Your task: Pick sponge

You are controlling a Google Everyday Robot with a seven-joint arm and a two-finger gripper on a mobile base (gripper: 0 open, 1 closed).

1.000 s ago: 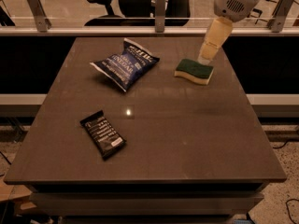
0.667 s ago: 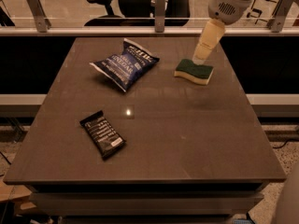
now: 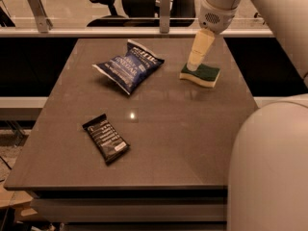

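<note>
We see a brown table [image 3: 168, 148] with three things on it. A blue chip bag [image 3: 129, 66] lies near the back, a little left of the middle. It is puffy and tipped at a slant. A black snack bar wrapper [image 3: 106, 138] lies flat near the front left, well apart from the others. The big white body of the robot [image 3: 269, 172] fills the bottom right corner and hides that corner of the table. Behind the table there is a pale rail [image 3: 96, 32] and a dark office chair [image 3: 103, 1].

The sponge [image 3: 203, 74] is at the back right of the table, to the right of the chip bag, with bare table between them. It lies flat with its green side up. Its long side runs from left to right, and the right end sits a bit closer to us. The top is dark green and the foam under it is pale yellow, showing along the front edge.

The white arm [image 3: 226, 4] comes down from the top right. The gripper [image 3: 193, 65] points down at the left end of the sponge and covers a bit of it. The gripper is open, not squeezing.
</note>
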